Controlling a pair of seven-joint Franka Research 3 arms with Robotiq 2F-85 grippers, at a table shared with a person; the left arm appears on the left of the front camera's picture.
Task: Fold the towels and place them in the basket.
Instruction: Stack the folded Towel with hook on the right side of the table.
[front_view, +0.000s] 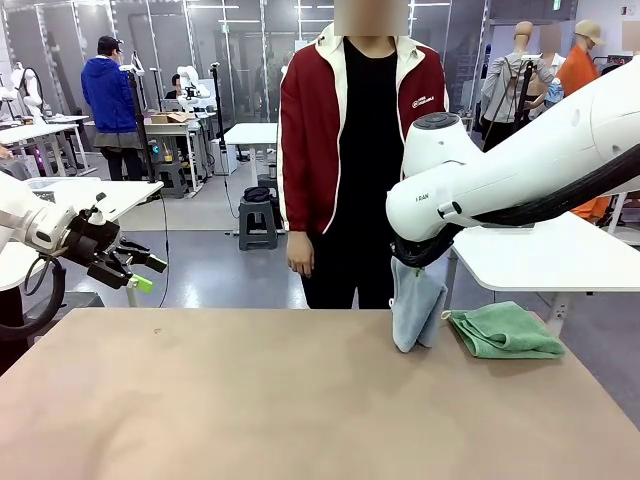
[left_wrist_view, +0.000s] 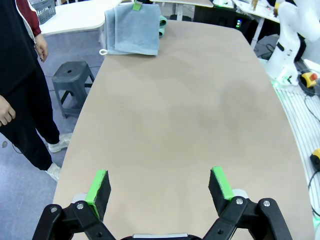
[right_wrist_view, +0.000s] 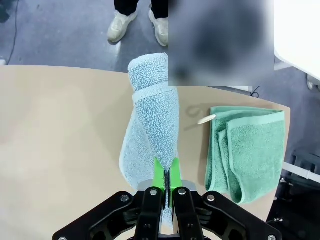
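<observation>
- Tan and matte, the table (front_view: 250, 400) is the largest thing here, running from the robot's side across to a person (front_view: 355, 160) in a red jacket standing at its far edge, arms down.
- The right arm (front_view: 520, 165), white, reaches in from the picture's right of the front view and hangs above the far right part of the table.
- The left arm (front_view: 30, 225) sits low at the left edge of the front view, at the table's far-left corner, well apart from both towels.
- The light grey towel (front_view: 415, 305) hangs bunched from the right gripper (right_wrist_view: 166, 175), its lower end resting on the table near the far right edge; the right wrist view shows it draped downward in a folded roll.
- The mint green towel (front_view: 505, 332) lies folded flat on the table just beside the grey one, on its right in the front view; a small white loop shows at its edge in the right wrist view.
- The right gripper is clamped tight on the grey towel, its green pads pressed together around the cloth.
- The left gripper (left_wrist_view: 160, 187) is spread wide with nothing between its green pads (left_wrist_view: 97, 185), only bare tabletop beneath.
</observation>
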